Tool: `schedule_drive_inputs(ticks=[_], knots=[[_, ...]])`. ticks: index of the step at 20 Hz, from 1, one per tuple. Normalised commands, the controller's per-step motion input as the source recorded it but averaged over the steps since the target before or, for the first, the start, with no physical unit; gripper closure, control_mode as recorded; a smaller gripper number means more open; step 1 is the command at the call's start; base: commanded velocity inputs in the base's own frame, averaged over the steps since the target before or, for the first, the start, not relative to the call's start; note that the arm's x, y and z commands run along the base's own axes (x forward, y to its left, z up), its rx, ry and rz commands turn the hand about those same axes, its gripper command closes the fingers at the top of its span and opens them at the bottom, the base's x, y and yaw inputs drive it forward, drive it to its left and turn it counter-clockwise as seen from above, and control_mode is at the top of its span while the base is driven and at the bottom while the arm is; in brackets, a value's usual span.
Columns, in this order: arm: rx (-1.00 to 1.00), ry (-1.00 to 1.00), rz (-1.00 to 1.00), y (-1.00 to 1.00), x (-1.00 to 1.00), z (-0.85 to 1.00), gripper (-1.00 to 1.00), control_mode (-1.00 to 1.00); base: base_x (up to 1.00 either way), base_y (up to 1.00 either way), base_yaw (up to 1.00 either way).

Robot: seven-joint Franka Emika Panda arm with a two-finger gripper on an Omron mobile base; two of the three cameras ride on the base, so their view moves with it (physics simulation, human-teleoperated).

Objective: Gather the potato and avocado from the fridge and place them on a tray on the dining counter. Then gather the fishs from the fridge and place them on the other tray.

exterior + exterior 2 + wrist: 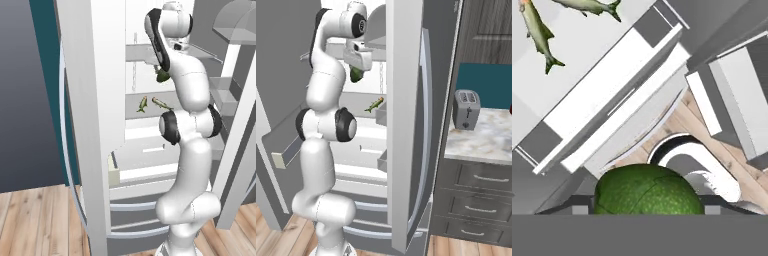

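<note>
Holding the avocado (646, 191) between its jaws, the gripper (357, 70) sits high in front of the open fridge's shelves, pointing down; the hand view has the green fruit right at the fingertips, the left base view shows a sliver of it (162, 77) under the hand, and the right base view shows it (356, 75) below the white hand. Jaws stand wide but closed on the fruit, so it reads as a grip, not an empty hand. Fruit hangs in the air out in front of the shelf's front edge, not resting on anything I can see. Two fish (142, 104) (160, 103) lie on the white shelf (145, 107) below the hand, near each other but apart, toward the shelf's front edge; in the hand view they are at the top left corner (538, 33) (587, 5). One fish (374, 105) is also seen in the right base view, at the shelf's right end by the door (403, 125). Potato: can't find it in these frames, can't say if it's been moved or is hidden. No tray or dining counter in sight, just a side counter with a toaster (466, 109) to the right of the fridge. Progress judgement: early, avocado is picked but not delivered; left is carrying it out to the blue tray, potato status unknown, then both fish to the brown tray. Risk: clipping the shelf or door on the way out.
</note>
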Motion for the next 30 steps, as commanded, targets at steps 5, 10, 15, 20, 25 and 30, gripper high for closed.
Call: schedule_drive_inputs(ticks=[5, 10, 15, 20, 25, 30], knots=[[-0.12, 0.38, -0.32, 0.14, -0.97, -0.99, 1.0, -1.0, 0.0, 0.0, 0.0], [-0.29, -0.17, -0.18, 0.22, -1.0, -1.0, 1.0, -1.0, 0.0, 0.0, 0.0], [-0.18, -0.47, -0.03, 0.04, -1.0, -1.0, 1.0, -1.0, 0.0, 0.0, 0.0], [0.03, -0.53, 0.0, -0.02, -0.98, -0.82, 1.0, -1.0, 0.0, 0.0, 0.0], [0.16, -0.34, 0.0, -0.06, -0.85, -0.1, 1.0, -1.0, 0.0, 0.0, 0.0], [0.04, -0.02, 0.0, -0.06, -0.1, -0.01, 1.0, -1.0, 0.0, 0.0, 0.0]])
